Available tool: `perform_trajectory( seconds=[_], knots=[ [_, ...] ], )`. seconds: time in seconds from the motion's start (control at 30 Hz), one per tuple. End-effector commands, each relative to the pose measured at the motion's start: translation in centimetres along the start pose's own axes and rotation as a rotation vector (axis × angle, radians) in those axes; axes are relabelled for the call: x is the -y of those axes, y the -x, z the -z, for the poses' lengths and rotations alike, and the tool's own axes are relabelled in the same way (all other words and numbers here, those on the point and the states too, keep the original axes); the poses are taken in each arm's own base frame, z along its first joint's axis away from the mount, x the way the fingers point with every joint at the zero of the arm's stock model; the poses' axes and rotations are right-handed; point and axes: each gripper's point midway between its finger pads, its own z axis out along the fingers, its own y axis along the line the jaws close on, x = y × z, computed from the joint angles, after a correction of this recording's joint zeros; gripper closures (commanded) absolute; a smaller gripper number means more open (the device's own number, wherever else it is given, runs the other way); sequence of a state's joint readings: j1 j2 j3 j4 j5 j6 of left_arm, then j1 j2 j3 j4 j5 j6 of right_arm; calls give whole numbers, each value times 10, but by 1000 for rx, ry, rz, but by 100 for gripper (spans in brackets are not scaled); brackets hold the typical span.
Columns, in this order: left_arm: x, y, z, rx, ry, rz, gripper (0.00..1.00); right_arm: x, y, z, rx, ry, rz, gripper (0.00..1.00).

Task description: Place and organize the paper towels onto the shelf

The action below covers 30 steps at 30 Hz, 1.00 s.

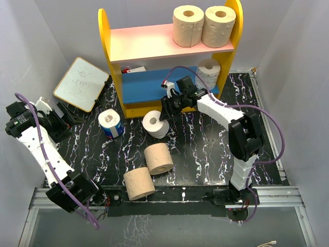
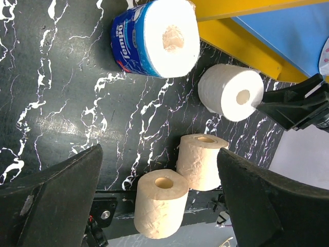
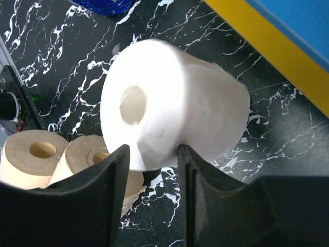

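Bearings are read on the overhead view from the table centre, with 12 o'clock pointing away from the arm bases.

The shelf [image 1: 105, 31] stands upright at 12 o'clock, at the far edge of the table [image 1: 205, 149]. Its pink upper board [image 1: 144, 43] carries the first shelved tan roll [image 1: 187, 25] and the second shelved tan roll [image 1: 218, 25]. Both are upright and touching at the board's 3 o'clock end. The blue lower board [image 1: 149, 85] holds the shelved white roll [image 1: 208, 72], also at the 3 o'clock end.

The right gripper [image 3: 152, 152] is near the centre, just in front of the shelf. Its jaws are partly open and opening at the rim of the white roll [image 1: 154, 126]. Whether this roll rests on the table cannot be determined, and it is blurred in the wrist view.

The left gripper [image 2: 159, 150] is at 9 o'clock near the table edge. Its jaws are released and spread wide, with nothing between them.

The blue-wrapped roll [image 1: 110, 123] sits at 9 o'clock between the left gripper and the white roll, apart from both.

The centre tan roll [image 1: 159, 158] is at 6 o'clock. The near tan roll [image 1: 139, 183] is at 7 o'clock by the near edge, just beside the centre one.

The whiteboard [image 1: 81, 83] lies at 10 o'clock, beside the shelf.
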<state>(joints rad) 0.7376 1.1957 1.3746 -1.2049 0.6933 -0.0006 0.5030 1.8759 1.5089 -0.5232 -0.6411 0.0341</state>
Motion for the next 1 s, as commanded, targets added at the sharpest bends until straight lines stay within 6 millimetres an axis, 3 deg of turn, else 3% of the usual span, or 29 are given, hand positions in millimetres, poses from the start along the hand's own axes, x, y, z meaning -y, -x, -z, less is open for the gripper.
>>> perform_trajectory(
  seconds=[0.0,0.1,0.47,0.6,0.77,0.97],
  knots=[
    [8,-3,4,11,-33,-5,9,-21,20,12,56,45,47,55],
    [8,-3,4,12,-35,-4,9,-19,22,10,52,45,44,50],
    [8,-6,5,19,-32,-9,9,9,33,3,56,-100,13,50],
    [8,-5,4,13,-33,-5,9,14,29,-2,37,-147,27,40],
    [7,-5,3,10,-33,-4,9,6,23,-14,5,-159,72,37],
    [7,-5,3,12,-32,-5,9,1,22,-23,-12,-196,121,40]
  ],
)
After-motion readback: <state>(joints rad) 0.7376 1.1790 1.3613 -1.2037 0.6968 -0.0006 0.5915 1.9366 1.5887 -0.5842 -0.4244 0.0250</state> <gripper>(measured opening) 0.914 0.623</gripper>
